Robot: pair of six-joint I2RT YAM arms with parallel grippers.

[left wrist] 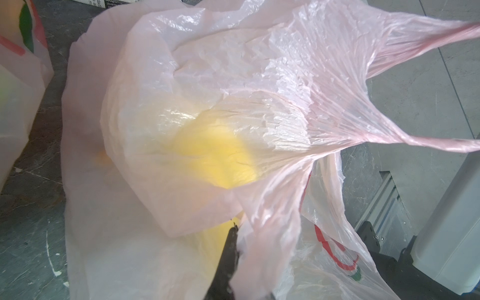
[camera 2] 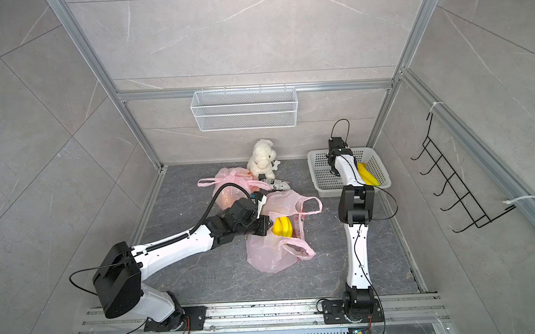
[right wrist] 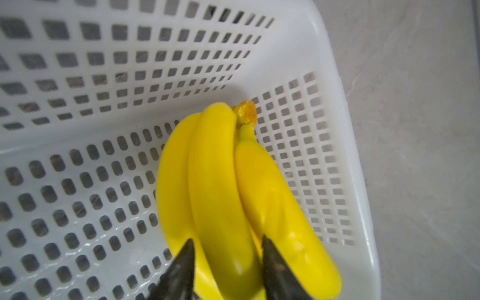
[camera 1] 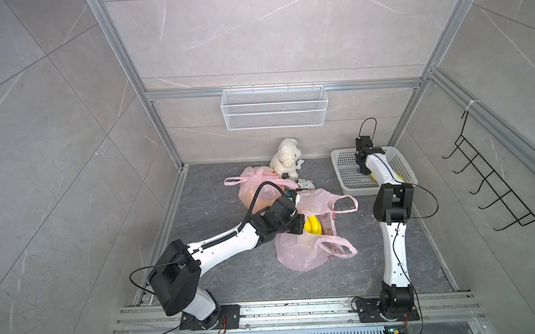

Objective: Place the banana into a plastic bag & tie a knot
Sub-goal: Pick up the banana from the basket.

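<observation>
A pink plastic bag [camera 1: 307,253] [camera 2: 270,254] [left wrist: 233,78] lies open in the middle of the floor. A yellow banana bunch [camera 1: 313,226] [camera 2: 282,226] [left wrist: 218,158] sits in its mouth. My left gripper [camera 1: 301,225] [left wrist: 241,249] is shut on the bag's rim beside that bunch, and film hides one finger. Another banana bunch [camera 2: 367,174] [right wrist: 220,168] lies in the white basket [camera 1: 347,176] [right wrist: 78,181] at the back right. My right gripper [right wrist: 226,249] reaches down into the basket, its fingers opening over the banana bunch.
A knotted pink bag [camera 1: 257,186] with contents, a white plush toy [camera 1: 286,157] and a printed packet [camera 1: 304,183] lie behind the open bag. A wire shelf [camera 1: 274,107] hangs on the back wall. A black hook rack [camera 1: 493,189] is on the right wall.
</observation>
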